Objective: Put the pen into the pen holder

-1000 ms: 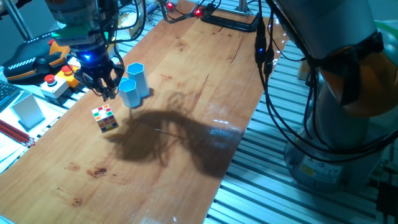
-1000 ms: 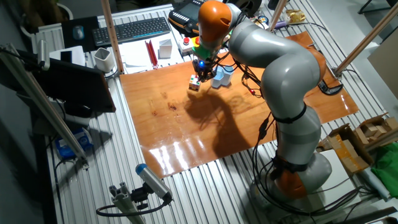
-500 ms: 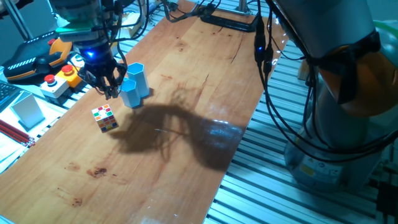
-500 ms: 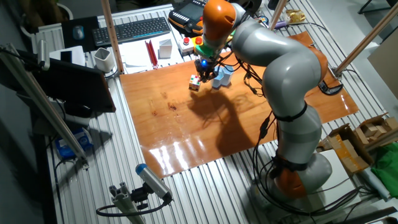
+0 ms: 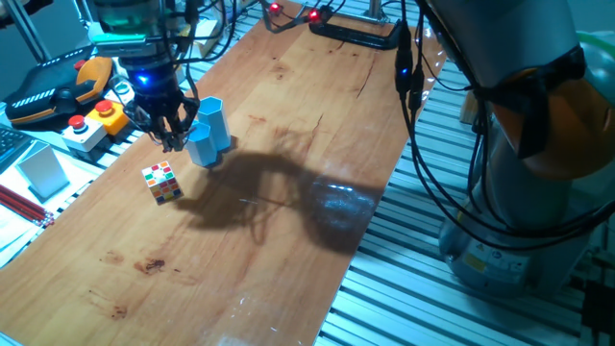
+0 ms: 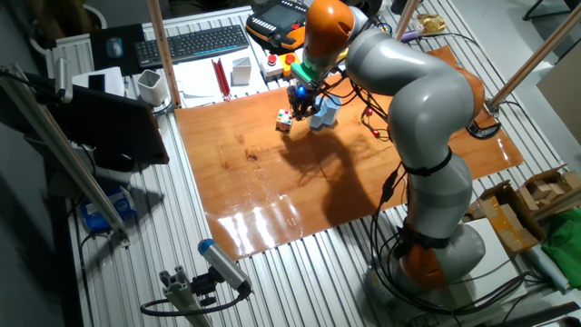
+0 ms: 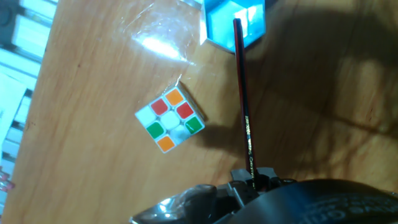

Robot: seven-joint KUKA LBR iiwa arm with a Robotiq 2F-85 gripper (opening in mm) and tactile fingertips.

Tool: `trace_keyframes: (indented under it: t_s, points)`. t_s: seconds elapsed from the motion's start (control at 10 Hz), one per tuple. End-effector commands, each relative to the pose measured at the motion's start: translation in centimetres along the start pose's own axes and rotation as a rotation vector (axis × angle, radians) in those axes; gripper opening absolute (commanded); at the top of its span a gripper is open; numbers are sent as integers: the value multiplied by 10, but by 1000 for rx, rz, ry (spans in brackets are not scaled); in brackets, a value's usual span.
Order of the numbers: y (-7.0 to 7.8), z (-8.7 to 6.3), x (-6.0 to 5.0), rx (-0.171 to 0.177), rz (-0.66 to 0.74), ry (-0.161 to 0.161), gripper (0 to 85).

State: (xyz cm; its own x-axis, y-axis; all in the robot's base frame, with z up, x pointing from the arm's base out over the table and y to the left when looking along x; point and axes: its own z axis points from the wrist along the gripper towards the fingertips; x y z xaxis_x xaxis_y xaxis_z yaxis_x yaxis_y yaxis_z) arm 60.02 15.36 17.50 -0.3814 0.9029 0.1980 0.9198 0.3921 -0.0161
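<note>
Illegible print along the pen [image 7: 244, 106].

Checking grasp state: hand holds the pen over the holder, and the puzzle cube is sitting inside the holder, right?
Not quite. The hand does hold the pen toward the pen holder, but the puzzle cube lies on the table beside the holder, not inside it, as the hand view shows.

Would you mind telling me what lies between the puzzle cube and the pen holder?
Only bare wood of the table separates the cube from the pen holder in the hand view; the held pen passes beside that stretch.
</note>
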Motion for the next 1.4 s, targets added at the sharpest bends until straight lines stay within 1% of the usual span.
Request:
trace_keyframes:
  t_s: [0.0, 0.2, 0.4, 0.6, 0.8, 1.1, 1.3]
  points:
    - [0, 0, -1, -8, 8, 3, 7]
    - [3, 1, -4, -16, 21, -2, 7]
    - [6, 1, -3, -21, 41, 11, 7]
    - [8, 2, -3, -20, 47, 14, 7]
    - [12, 2, -1, -32, 70, 32, 7]
    - [14, 3, -3, -36, 79, 36, 7]
    - [14, 3, -3, -33, 79, 35, 7]
